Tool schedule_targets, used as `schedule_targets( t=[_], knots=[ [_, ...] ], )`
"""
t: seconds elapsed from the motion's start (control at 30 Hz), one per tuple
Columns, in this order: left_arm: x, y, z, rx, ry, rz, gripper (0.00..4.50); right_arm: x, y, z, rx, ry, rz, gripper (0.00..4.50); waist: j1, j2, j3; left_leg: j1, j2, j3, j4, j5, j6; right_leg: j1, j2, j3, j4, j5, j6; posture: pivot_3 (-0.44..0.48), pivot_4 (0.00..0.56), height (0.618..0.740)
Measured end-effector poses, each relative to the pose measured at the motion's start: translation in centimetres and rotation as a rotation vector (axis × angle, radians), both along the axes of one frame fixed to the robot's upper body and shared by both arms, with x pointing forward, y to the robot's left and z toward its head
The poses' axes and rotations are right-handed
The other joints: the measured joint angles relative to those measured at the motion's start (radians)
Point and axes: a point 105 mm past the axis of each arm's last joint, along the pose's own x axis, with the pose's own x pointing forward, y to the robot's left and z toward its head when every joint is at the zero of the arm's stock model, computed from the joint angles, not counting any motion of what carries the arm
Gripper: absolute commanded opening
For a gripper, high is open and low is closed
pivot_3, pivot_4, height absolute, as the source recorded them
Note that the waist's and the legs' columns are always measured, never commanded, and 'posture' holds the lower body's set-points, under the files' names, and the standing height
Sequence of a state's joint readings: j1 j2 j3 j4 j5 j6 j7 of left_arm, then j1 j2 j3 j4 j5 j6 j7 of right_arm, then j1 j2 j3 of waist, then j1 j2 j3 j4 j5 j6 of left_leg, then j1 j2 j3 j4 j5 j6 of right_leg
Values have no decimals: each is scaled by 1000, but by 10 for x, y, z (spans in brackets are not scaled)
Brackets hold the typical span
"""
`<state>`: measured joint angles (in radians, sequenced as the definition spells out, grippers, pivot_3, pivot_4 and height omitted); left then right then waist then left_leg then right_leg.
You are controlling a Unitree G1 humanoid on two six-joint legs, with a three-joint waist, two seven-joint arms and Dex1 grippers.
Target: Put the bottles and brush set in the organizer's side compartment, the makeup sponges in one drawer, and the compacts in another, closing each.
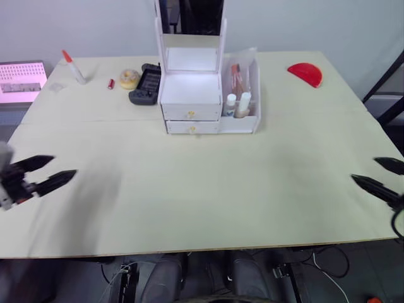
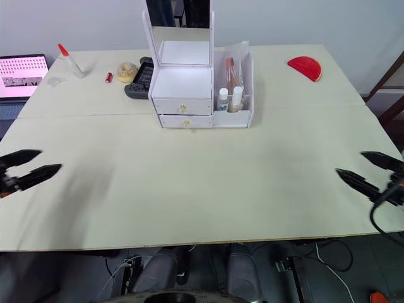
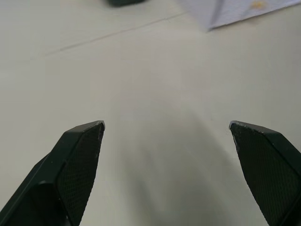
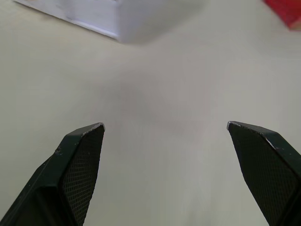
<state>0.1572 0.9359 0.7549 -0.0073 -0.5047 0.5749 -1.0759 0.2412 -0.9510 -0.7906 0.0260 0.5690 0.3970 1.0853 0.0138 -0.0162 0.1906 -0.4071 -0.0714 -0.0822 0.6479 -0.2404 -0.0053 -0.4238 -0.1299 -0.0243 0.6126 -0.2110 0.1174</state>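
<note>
Even bright light; soft shadows on table (image 1: 208,189); wrist backgrounds blurred.

No text or label can be read.

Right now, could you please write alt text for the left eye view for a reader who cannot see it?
A white organizer with a mirror stands at the table's far middle, both drawers shut, the bottles and brush set in its side bin. The left gripper and right gripper, both open and empty, hover at the near table's sides.
</note>
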Motion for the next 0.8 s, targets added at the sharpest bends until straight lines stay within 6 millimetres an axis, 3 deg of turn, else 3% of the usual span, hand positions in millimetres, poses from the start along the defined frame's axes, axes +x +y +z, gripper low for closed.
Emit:
schedule_targets(
  t=[0.17, 0.47, 0.8],
  knots=[
    [-1, 7, -8, 5, -20, 39, 4453, 0, -6, -3, -7, -6, -6, 4500, -1, 0, 0, 0, 0, 1, 0, 0, -1, 0, -2, 0, 0, 0, -1, 0, 150, 738],
    [17, -3, 7, 5, -101, 31, 4453, 9, 2, -1, -6, -19, 18, 4500, -1, 0, 0, 0, 0, 1, 0, 0, 0, -1, -2, 0, 0, 0, 0, 0, 150, 738],
    [23, -8, 15, 11, -131, 36, 4453, 13, 5, -3, -2, -14, 24, 4500, -1, 0, 0, 0, 0, 1, 0, 0, 0, -1, -2, 0, 0, 0, 0, 0, 150, 738]
  ],
)
